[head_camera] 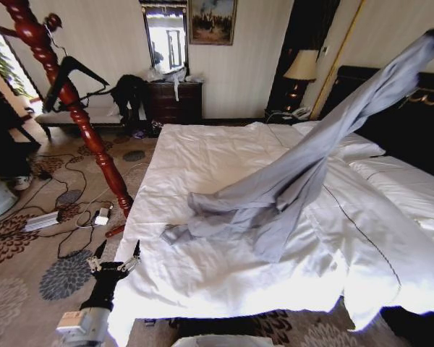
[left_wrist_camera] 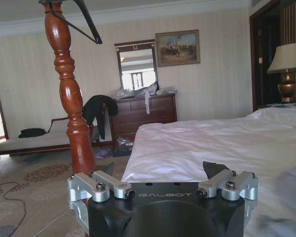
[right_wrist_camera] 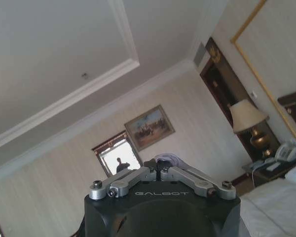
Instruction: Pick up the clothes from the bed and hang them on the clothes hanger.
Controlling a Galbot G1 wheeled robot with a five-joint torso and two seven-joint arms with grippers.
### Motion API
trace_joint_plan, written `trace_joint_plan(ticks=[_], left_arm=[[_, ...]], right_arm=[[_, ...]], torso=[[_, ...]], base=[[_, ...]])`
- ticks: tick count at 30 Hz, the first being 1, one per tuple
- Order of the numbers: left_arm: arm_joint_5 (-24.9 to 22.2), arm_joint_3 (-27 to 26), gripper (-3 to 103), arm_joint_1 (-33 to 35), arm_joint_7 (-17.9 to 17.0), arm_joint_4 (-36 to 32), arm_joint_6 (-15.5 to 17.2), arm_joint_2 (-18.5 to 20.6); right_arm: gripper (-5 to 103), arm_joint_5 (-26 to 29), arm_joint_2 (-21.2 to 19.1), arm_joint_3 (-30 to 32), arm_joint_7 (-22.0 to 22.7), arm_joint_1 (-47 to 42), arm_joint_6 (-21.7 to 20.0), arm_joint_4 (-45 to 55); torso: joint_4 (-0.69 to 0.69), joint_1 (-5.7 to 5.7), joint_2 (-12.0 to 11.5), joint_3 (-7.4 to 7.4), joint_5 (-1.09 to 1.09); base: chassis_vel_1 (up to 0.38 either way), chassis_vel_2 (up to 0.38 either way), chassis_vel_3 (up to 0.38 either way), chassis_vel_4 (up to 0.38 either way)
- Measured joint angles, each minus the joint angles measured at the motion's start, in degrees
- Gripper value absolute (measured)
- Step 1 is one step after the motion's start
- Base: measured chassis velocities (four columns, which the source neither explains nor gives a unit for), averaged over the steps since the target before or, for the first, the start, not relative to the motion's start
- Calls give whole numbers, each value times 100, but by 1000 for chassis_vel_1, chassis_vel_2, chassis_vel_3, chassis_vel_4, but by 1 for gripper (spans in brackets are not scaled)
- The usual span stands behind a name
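Low beside the bed's (head_camera: 224, 282) near corner, the left gripper (head_camera: 114, 259) hovered with fingers spread. Clothes (head_camera: 275, 195) trailed up off the bed, pinched in the right gripper's (right_wrist_camera: 160, 167) closed fingers. Beyond the bed's side, the clothes hanger (head_camera: 69, 76) hung on the wooden pole (head_camera: 72, 97).

Pale striped walls (head_camera: 239, 65), patterned carpet (head_camera: 29, 275), dark dresser (head_camera: 175, 101), framed painting (head_camera: 213, 20), bedside lamp (head_camera: 301, 69)

The clothes (head_camera: 304, 159) are running off the frame at two o'clock, hiding whatever is holding them.
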Motion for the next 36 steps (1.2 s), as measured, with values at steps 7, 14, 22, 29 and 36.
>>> trace_joint_plan(ticks=[7,14,22,29,36], left_arm=[[-80,-4,100,-49,-6,22,24,100],[-292,-194,100,-161,-6,-2,81,261],[-646,-572,100,-92,79,-1,-9,152],[-823,-703,100,-82,130,105,-103,48],[-881,-733,100,-81,144,198,-204,-55]], right_arm=[[0,78,-1068,604,-53,-328,-108,-465],[0,-339,-1958,1058,-110,-1350,-49,-114],[0,-179,-3250,3489,19,-3420,111,-480],[0,118,-4469,4683,120,-4106,118,-894],[0,-16,-5266,5280,164,-4494,154,-1567]], torso=[[-1,0,0,-1,0],[0,1,0,0,3],[7,1,0,1,-7],[1,0,0,0,-9],[-1,1,0,0,1]], base=[[0,0,0,0],[0,0,0,0],[0,0,0,0],[0,0,0,0],[0,0,0,0]])
